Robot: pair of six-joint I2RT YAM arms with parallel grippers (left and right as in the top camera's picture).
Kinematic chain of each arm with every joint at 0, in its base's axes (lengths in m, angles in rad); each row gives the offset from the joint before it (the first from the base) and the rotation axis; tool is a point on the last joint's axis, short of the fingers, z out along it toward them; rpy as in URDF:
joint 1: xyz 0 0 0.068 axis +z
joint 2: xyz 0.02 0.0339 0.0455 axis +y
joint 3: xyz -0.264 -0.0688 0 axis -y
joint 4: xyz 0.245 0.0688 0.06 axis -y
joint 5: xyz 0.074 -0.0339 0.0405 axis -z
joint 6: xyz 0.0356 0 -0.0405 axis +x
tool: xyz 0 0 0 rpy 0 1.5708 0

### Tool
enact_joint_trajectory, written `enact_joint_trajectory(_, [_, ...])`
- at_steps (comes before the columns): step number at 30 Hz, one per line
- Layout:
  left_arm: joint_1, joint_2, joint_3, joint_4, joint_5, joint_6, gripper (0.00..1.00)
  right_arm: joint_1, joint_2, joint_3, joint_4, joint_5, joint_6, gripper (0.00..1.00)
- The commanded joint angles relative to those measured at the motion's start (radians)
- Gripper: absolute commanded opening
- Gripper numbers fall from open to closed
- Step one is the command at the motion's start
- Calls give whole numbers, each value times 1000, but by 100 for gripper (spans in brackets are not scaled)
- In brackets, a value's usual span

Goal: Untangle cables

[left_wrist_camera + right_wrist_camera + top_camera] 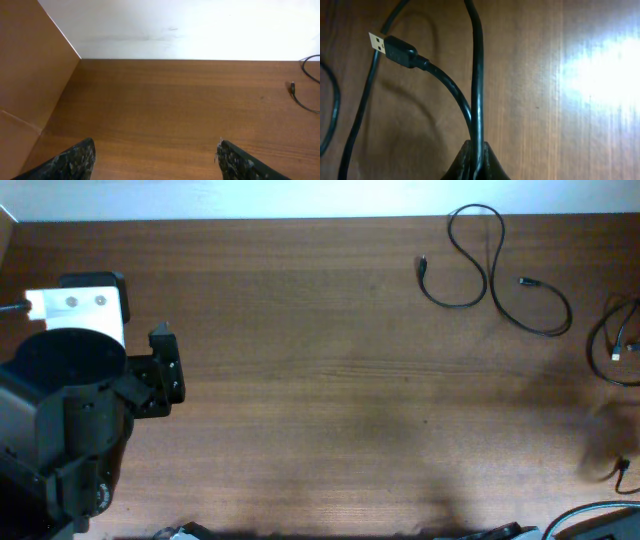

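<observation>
A thin black cable (485,265) lies in loose loops at the table's far right, its plugs apart. A second black cable (612,345) loops at the right edge. My right gripper (476,162) is shut on two strands of a black cable (478,75) and holds them above the table. That cable's USB plug (387,46) hangs free to the left. The right gripper is outside the overhead view. My left gripper (165,375) (155,157) is open and empty over bare wood at the far left, far from the cables. One cable's end (294,90) shows at the right edge of the left wrist view.
A white wall (200,25) runs along the table's back edge. A brown side panel (30,75) stands at the left. A small black plug (622,470) shows near the right edge, and a white-edged cord (590,515) at the bottom right corner.
</observation>
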Motion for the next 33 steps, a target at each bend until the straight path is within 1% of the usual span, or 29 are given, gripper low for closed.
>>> enact_joint_trajectory(1, [3, -6, 1, 0, -14, 11, 79, 63, -2, -8, 55, -50, -44, 4])
enact_joint_trajectory(5, [3, 0, 1, 0, -11, 12, 79, 162, 23, -8, 69, 39, -45, 4])
enact_joint_trajectory(8, [3, 0, 1, 0, -11, 12, 79, 169, 37, -8, 64, 67, -60, 4])
enact_joint_trajectory(10, [3, 0, 1, 0, -11, 12, 79, 132, 28, -7, 64, 86, -60, 4])
enact_joint_trajectory(16, [3, 0, 1, 0, -15, 12, 79, -13, 28, -7, 49, 32, -59, 4])
enact_joint_trajectory(21, [3, 0, 1, 0, -15, 12, 79, -19, 28, -8, 49, 32, -60, 4])
enact_joint_trajectory(22, [3, 0, 1, 0, -15, 12, 79, -19, 28, -8, 48, 32, -60, 18])
enact_joint_trajectory(24, [3, 0, 1, 0, -14, 12, 77, -19, 28, -8, 49, 8, -60, 99])
enact_joint_trajectory(27, [3, 0, 1, 0, -14, 12, 77, -18, 27, -7, 55, -56, -72, 99])
enact_joint_trajectory(29, [3, 0, 1, 0, -14, 12, 78, -9, -6, 18, 69, -222, -84, 96])
enact_joint_trajectory(30, [3, 0, 1, 0, -11, 12, 77, 9, -34, 39, 67, -243, -91, 96])
enact_joint_trajectory(33, [3, 14, 1, 0, 7, 12, 78, 145, -139, 117, 48, -269, -152, 96])
